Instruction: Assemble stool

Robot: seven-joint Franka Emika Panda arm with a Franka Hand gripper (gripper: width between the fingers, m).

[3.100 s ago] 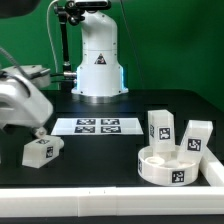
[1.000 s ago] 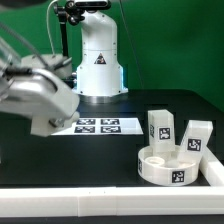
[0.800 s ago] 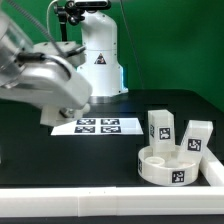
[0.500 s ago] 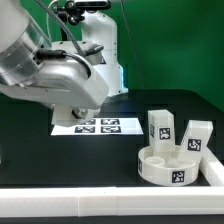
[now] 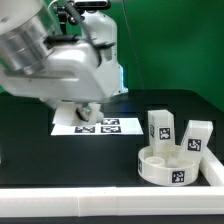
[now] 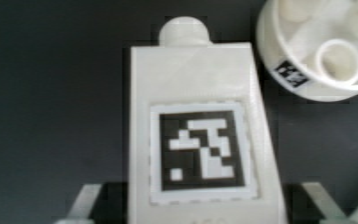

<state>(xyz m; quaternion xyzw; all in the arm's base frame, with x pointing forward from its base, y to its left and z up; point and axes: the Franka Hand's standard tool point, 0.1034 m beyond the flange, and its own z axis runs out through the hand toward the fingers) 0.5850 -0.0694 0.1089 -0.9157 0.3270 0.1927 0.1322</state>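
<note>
Sitting inside the rimmed seat (image 5: 168, 166), one leg (image 5: 192, 146) leans against its wall.

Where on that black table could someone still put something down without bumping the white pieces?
The front strip of the table, between the marker board and the near edge, is bare. At the exterior view's right it is crowded: the seat with two legs in it. The arm holding a leg hangs over the exterior view's left.

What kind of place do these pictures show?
Probably a robotics lab test bench: a black table before a green backdrop, a marker board with printed tags, and tagged white stool parts.
</note>
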